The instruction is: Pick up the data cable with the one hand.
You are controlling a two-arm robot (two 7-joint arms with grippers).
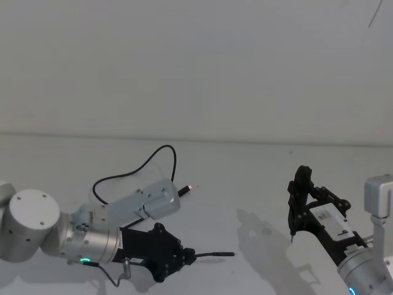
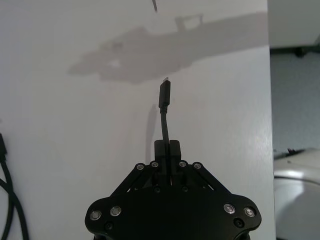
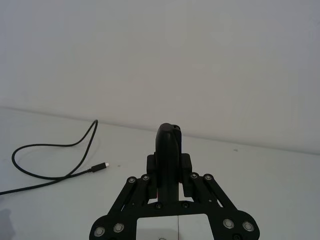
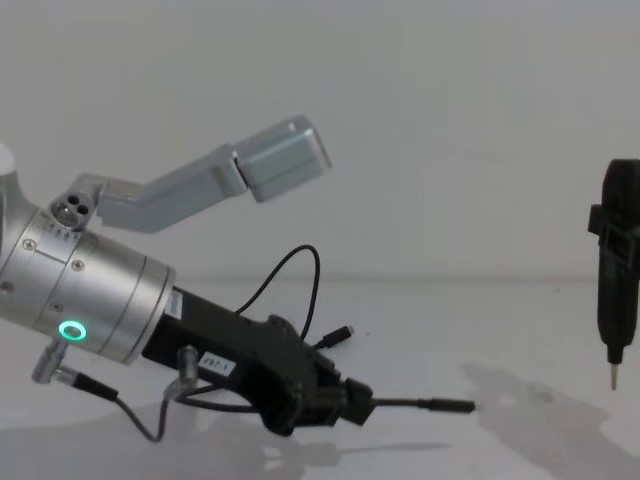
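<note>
On my left, the left gripper [image 1: 191, 252] is pinched tight on the data cable [image 1: 145, 162] just behind one plug [image 4: 448, 405]. That plug juts past the fingertips toward the right, over the white table [image 1: 245, 178]. The rest of the cord loops back across the table, its other plug [image 1: 186, 188] lying near the middle. On my right, the right gripper [image 1: 302, 203] is clamped on a black pen-like tool [image 4: 614, 270], metal tip [image 4: 612, 378] pointing down.
</note>
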